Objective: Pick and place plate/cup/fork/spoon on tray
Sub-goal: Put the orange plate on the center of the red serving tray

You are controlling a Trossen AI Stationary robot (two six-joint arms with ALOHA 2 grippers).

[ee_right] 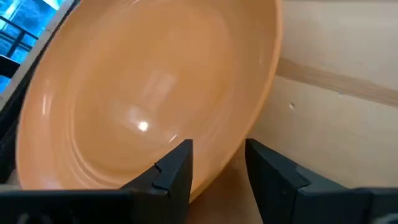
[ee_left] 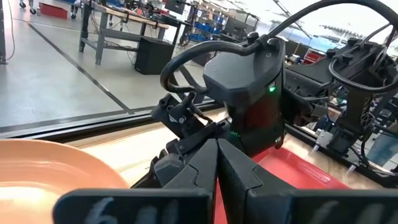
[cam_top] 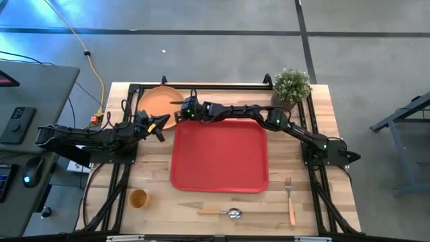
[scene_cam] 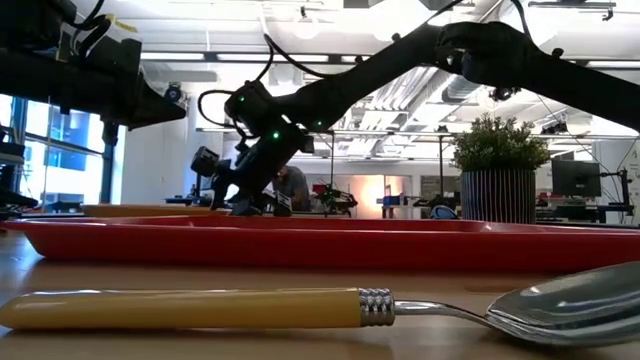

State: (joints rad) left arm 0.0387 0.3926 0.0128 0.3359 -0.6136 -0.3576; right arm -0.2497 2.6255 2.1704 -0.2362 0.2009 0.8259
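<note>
The orange plate lies flat on the table at the far left, just beyond the red tray's far-left corner. My right gripper reaches over the tray's far edge and is open at the plate's right rim, with one finger over the inside and one outside. My left gripper is shut and empty, just near of the plate and left of the tray. The orange cup, the spoon and the fork lie on the table near the front edge. My right gripper stands astride the plate's right rim, slanting down from the table's right, with one finger over the plate's inside and the other outside. I cannot tell whether either finger touches the plate. The plate lies on the table.
A potted green plant stands at the table's far right corner. The black frame rails run along the far edge behind the plate. The tray shows bare red inside. In the low view the spoon lies close in front of the tray's rim.
</note>
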